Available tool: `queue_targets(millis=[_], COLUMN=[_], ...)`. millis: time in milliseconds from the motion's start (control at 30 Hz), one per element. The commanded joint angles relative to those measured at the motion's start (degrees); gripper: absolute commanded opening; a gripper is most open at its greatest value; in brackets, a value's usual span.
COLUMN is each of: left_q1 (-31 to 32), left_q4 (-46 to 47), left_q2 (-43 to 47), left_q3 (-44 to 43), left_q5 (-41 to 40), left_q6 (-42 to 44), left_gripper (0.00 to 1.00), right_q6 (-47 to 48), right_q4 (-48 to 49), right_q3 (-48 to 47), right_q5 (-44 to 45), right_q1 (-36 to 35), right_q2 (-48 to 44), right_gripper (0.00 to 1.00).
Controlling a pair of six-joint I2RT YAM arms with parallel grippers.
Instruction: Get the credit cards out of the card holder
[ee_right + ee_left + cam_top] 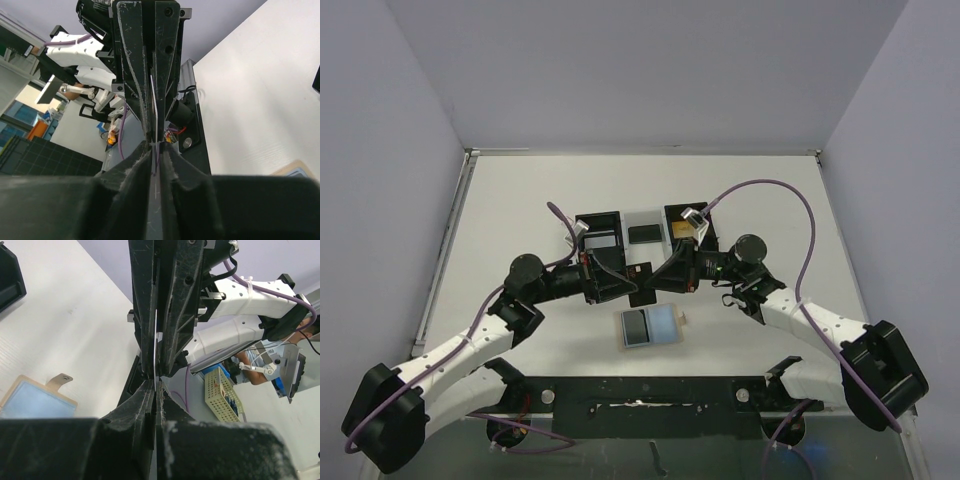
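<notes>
The left pincer (626,284) reaches in from the left above the middle of the surface (520,200). Its jaws are pressed almost together on the left edge of a dark credit card (642,296). The card hangs in the air between the two arms. In the left wrist view it shows only as a thin pale line, edge-on between the black fingers (142,405). The right pincer (660,278) meets it from the other side, jaws narrow and, as far as the close view lets me judge, clamped on the same card. The card holder (653,326) lies open and flat on the surface just below the two pincers, with its blue-grey panels facing up. It is touched by neither pincer. Behind the pincers stands a black tray (598,222).
</notes>
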State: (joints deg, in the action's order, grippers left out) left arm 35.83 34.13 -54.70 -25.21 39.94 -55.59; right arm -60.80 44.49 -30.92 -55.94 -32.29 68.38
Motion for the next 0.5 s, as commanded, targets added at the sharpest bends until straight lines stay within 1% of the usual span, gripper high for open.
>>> queue_targets(millis=[0,33,133,200,233,267,300,333,400,467], left_q1=[-0.3,-0.3,-0.4,-0.4,-0.5,-0.4,-0.3,-0.3,-0.5,-0.6], left_q4=[6.1,5.4,4.4,3.2,3.0,3.0,4.4,6.6,9.3,8.2], left_q2=[-0.6,-0.5,0.2,-1.3,-2.2,-2.6,-2.4,-1.9,-1.1,-1.2], left_q3=[-3.0,-3.2,-3.4,-4.9,-5.7,-6.0,-5.5,-4.6,-3.2,-3.6], left_q5=[3.2,2.9,1.6,2.1,2.7,2.9,2.4,1.5,0.7,0.9], left_q6=[-0.7,-0.2,0.9,1.9,2.1,2.2,1.8,0.6,-0.9,-0.4], left_gripper=[0.00,0.00,0.00,0.00,0.00,0.00,0.00,0.00,0.00,0.00], right_q6=[0.0,0.1,0.4,0.0,0.0,0.0,0.1,0.1,-0.2,-1.6], right_q4=[2.7,2.9,3.9,5.0,5.0,4.8,4.6,4.6,5.1,7.2], right_q3=[-1.9,-2.3,-2.9,-3.6,-4.0,-4.3,-4.4,-4.4,-4.1,-3.8], right_q5=[-2.1,-2.4,-4.2,-5.9,-6.6,-6.9,-7.1,-6.9,-6.3,-6.6], right_q1=[-0.1,-0.1,0.2,0.3,0.4,0.4,0.4,0.4,0.3,0.3], right_q2=[0.8,1.1,1.2,1.3,1.4,1.6,1.7,1.8,2.1,2.8], right_gripper=[0.05,0.00,0.00,0.00,0.09,0.20,0.28,0.31,0.31,0.23])
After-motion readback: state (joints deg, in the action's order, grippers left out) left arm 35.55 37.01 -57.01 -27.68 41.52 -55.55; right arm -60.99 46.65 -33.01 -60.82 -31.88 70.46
